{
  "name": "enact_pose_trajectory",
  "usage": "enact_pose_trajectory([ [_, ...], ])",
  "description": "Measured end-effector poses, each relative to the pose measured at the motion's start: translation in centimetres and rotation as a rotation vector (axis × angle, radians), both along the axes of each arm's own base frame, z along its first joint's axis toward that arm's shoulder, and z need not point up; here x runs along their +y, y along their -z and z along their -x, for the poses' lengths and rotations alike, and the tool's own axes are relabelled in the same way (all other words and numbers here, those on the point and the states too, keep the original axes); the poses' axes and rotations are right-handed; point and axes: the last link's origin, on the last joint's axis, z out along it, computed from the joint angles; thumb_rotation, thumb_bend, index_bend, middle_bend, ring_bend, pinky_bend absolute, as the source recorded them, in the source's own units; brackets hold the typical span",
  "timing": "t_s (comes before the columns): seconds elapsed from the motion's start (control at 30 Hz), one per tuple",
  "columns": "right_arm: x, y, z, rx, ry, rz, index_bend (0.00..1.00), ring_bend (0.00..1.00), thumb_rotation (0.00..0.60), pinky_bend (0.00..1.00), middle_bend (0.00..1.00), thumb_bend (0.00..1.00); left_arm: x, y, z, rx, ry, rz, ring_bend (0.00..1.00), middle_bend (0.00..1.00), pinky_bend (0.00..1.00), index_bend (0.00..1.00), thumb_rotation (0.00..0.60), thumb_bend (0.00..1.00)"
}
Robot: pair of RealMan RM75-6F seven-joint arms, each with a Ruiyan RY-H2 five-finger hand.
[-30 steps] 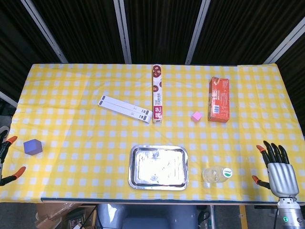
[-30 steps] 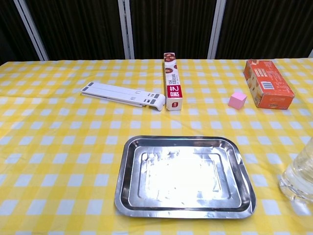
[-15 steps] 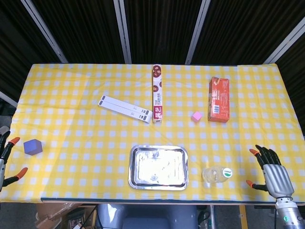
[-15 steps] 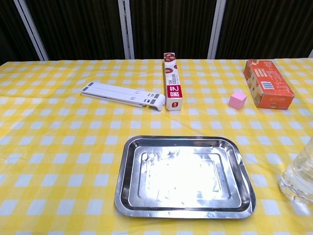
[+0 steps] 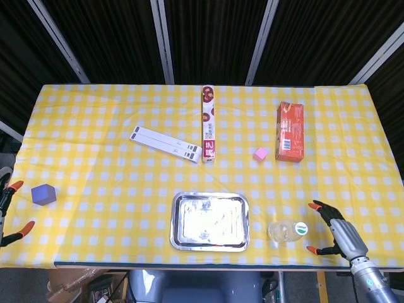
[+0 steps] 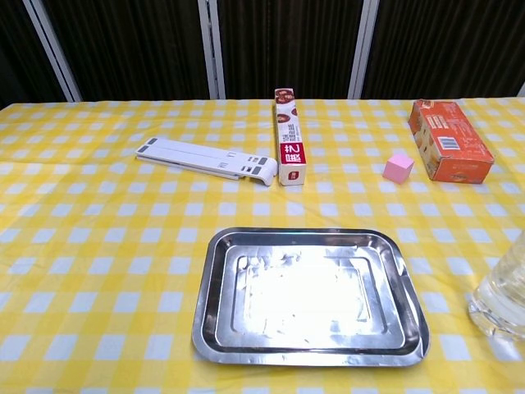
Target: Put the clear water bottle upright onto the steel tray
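Clear water bottle (image 5: 287,231), white-capped, plastic, standing on the yellow checked tablecloth (image 5: 113,177) just right of the steel tray (image 5: 209,221), not yet lifted. Listed from the left: left hand (image 5: 9,211) at the table's left edge, orange-tipped black fingers showing, holding nothing, near a small blue cube (image 5: 43,194); white flat folded stand (image 5: 165,142); long narrow foil-wrap box (image 5: 208,124); the shiny rectangular tray, bare; small pink cube (image 5: 259,153); orange carton (image 5: 290,131); right hand (image 5: 334,232), fingers spread, empty, near the bottle but apart from it. Risk: a slick round body could slip or tip if gripped off-centre; its base may catch the tray's raised rim.
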Motion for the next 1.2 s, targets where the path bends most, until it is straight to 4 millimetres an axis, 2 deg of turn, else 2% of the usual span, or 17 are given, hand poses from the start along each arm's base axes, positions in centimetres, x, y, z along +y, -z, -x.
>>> enact_pose_trajectory([
  [0.5, -0.4, 3.4, -2.2, -0.388, 0.058, -0.087, 0.12, 0.00, 0.600, 0.00, 0.07, 0.07, -0.1, -0.2, 0.1, -0.006, -0.004, -0.004, 0.00, 0.00, 0.00, 0.14, 0.600, 0.21],
  [0.8, -1.4, 5.1, -4.0, -0.514, 0.028, -0.112, 0.14, 0.00, 0.600, 0.00, 0.07, 0.07, -0.1, -0.3, 0.1, -0.008, -0.009, -0.007, 0.00, 0.00, 0.00, 0.14, 0.600, 0.21],
  [0.9, -1.6, 5.5, -4.5, -0.543, 0.036, -0.124, 0.19, 0.00, 0.600, 0.00, 0.12, 0.07, 0.0, -0.3, 0.1, -0.007, -0.012, -0.006, 0.00, 0.00, 0.00, 0.14, 0.600, 0.21],
  [1.03, -2.0, 6.0, -5.3, -0.583, 0.047, -0.115, 0.36, 0.07, 0.600, 0.00, 0.26, 0.08, 0.0, -0.2, 0.1, -0.006, -0.013, -0.003, 0.00, 0.00, 0.00, 0.14, 0.600, 0.21],
  [1.1, -2.1, 6.2, -5.4, -0.591, 0.052, -0.102, 0.45, 0.11, 0.600, 0.00, 0.32, 0.13, 0.0, -0.2, 0.1, -0.006, -0.013, -0.004, 0.00, 0.00, 0.00, 0.14, 0.600, 0.21],
  [1.2, -2.3, 6.4, -5.5, -0.592, 0.057, -0.072, 0.57, 0.16, 0.600, 0.00, 0.40, 0.30, 0.0, -0.3, 0.2, -0.008, -0.014, -0.005, 0.00, 0.00, 0.00, 0.14, 0.600, 0.21],
])
